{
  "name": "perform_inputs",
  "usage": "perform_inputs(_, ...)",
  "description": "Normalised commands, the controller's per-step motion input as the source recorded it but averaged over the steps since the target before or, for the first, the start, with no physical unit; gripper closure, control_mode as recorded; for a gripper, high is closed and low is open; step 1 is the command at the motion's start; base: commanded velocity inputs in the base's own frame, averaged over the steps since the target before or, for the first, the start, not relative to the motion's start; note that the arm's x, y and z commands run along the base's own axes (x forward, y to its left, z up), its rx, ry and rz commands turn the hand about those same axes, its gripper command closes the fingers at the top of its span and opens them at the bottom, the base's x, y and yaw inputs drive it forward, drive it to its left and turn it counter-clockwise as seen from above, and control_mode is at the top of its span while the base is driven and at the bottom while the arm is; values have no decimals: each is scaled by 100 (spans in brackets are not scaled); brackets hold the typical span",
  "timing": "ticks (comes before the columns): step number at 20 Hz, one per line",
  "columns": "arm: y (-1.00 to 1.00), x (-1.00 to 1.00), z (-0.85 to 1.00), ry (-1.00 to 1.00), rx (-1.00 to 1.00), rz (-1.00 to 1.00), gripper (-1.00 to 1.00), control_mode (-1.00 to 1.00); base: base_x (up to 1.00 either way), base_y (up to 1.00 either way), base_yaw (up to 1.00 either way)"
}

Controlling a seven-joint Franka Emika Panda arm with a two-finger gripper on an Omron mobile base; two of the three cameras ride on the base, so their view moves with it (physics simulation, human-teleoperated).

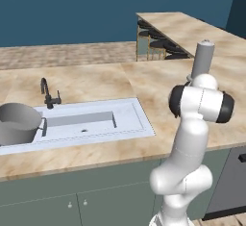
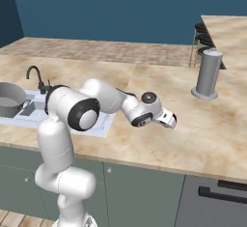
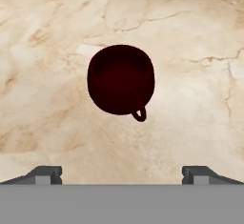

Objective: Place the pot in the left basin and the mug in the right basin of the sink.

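The pot [image 1: 18, 122] already sits in the left basin [image 1: 21, 141] of the sink [image 1: 137, 119], at the left end of the worktop [image 2: 217, 124], so the job now looks like picking up the mug [image 3: 121, 79]. The hand view looks down at a slant on the mug. It stands upright on the bare marble worktop, with its round mouth facing up and its little loop handle poking toward the bottom right of that view. The gripper [image 3: 122, 174] hangs above and short of it with its two fingertips [image 3: 45, 174] spread wide apart and nothing between them. In the right base view the gripper [image 2: 169, 120] sits past the right end of the sink, over open worktop, well apart from the tall grey cylinder [image 2: 208, 74] near the back. To do this step well, the arm should go forward and down so the mug ends up in the middle between the two tips. The tips should close on the round sides, not on the handle, or the mug could twist or tip. After that, it should lift high enough to clear the rim before going left to the right basin [image 1: 81, 121], near the black faucet [image 1: 48, 93].
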Motion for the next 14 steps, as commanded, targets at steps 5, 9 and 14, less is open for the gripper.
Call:
perform_inputs(5,-34,1,-1,0,0,0,-100,-100,0,0,0)
perform_inputs(9,-23,18,-10,0,0,0,-100,-100,0,0,0)
perform_inputs(14,-6,21,-15,0,0,0,-100,-100,0,0,0)
